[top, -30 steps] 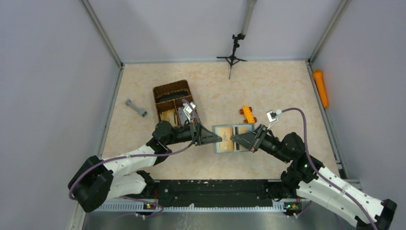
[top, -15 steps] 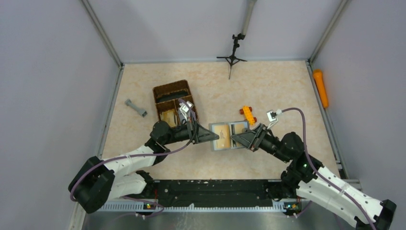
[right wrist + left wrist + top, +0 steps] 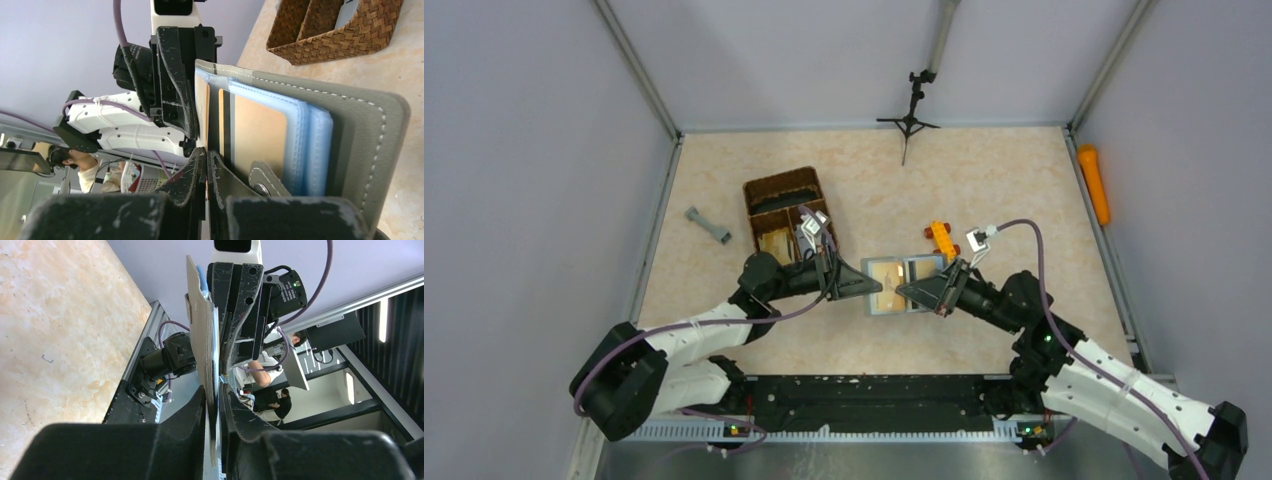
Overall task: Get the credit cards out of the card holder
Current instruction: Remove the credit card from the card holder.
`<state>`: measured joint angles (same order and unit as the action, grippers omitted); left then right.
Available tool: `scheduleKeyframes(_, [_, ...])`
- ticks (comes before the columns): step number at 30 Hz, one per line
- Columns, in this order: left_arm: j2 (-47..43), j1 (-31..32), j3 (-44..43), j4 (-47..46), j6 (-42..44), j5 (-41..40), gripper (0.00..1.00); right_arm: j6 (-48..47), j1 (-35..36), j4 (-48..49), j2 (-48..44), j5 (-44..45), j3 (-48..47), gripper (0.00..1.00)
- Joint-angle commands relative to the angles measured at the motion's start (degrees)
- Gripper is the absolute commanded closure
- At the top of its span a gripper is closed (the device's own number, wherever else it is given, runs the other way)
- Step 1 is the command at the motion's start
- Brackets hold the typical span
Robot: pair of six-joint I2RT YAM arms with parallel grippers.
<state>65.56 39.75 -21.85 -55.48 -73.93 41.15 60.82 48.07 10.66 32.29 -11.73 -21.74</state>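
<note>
The grey card holder [image 3: 921, 269] hangs open above the table between both arms. My left gripper [image 3: 882, 290] is shut on its left flap, which runs edge-on through the jaws in the left wrist view [image 3: 201, 320]. From the other side, my right gripper [image 3: 903, 290] is shut on the thin edge of a tan credit card [image 3: 202, 107] that sticks out of the holder's [image 3: 360, 125] middle. Another tan card [image 3: 260, 135] with a dark stripe sits in a light blue pocket. More cards, tan [image 3: 774, 241] and grey [image 3: 807, 236], lie in the wicker basket [image 3: 782, 187].
An orange toy brick [image 3: 941, 238] lies just beyond the holder. A grey dumbbell-shaped piece [image 3: 708, 225] is left of the basket. A small black tripod [image 3: 910, 118] stands at the back, and an orange cylinder [image 3: 1094, 183] lies along the right wall.
The holder has shifted slightly left and back, and its tan side still shows on the left. My right gripper has moved left toward the holder's middle and shut again there.
</note>
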Motion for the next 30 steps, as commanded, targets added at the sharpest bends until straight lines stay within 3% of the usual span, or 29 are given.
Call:
scheduleKeyframes(1, [-0.02,0.18,-0.66,-7.29,-0.88,1.34,0.81,-0.22,-0.57,0.09,-1.79,2.29,0.21,1.0])
scheduleKeyframes(7, [-0.82,0.07,-0.22,-7.36,-0.25,0.69,0.7,-0.3,-1.34,-1.33,-3.01,2.54,0.32,1.0])
scheduleKeyframes(8, [-0.85,0.12,-0.15,-7.28,-0.25,0.66,0.72,-0.31,-1.48,-1.29,-3.02,2.38,0.39,1.0])
scheduleKeyframes(13, [-0.78,0.1,-0.09,-6.7,-0.16,0.49,1.0,-0.23,-1.66,-1.05,-2.82,1.73,0.39,1.0])
scheduleKeyframes(30, [-3.49,-0.89,1.36,-5.95,-0.82,-0.99,1.0,-2.59,-4.74,-8.82,-6.96,2.15,-0.49,1.0])
